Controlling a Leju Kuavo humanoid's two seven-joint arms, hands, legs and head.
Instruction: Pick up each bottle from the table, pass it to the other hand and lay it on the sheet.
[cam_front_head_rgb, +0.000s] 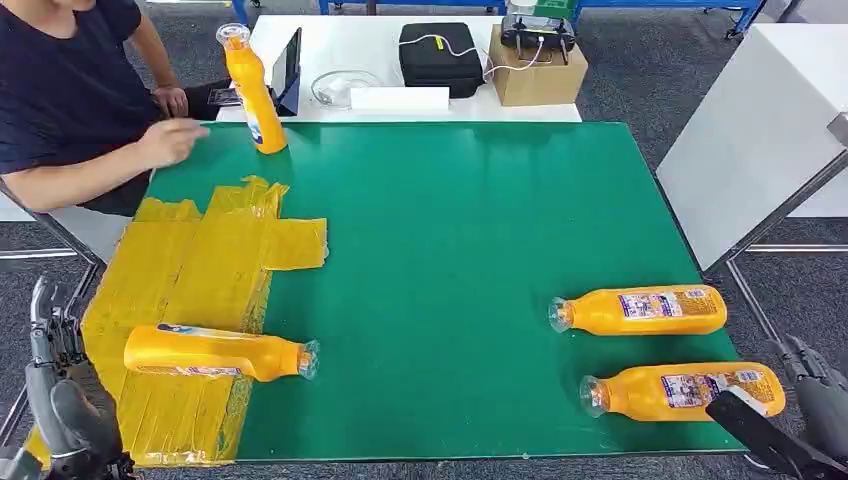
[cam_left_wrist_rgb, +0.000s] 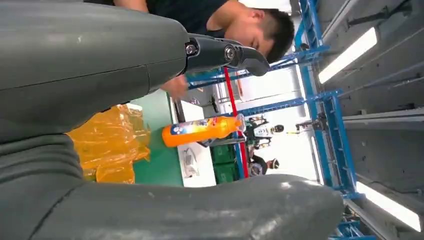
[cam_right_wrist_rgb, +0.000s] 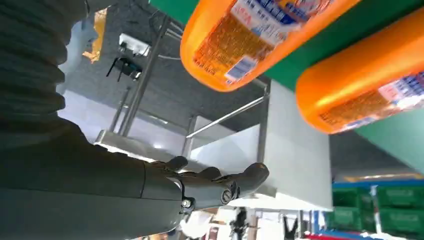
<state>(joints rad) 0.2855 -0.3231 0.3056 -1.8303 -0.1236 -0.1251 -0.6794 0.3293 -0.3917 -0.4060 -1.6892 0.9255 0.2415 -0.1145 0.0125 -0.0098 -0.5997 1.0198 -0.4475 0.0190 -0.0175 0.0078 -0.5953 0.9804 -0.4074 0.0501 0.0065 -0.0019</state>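
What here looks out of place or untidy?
The yellow sheet is crumpled and ragged along its edges rather than flat. One bottle stands upright at the far left corner beside a person's hand, while the other three lie on their sides. Nothing looks spilled or broken.

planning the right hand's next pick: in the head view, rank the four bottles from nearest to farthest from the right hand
1. Near-edge lying bottle, right beside the right hand.
2. Second lying bottle, just behind it.
3. Bottle on the yellow sheet, left side.
4. Upright bottle, far left corner.
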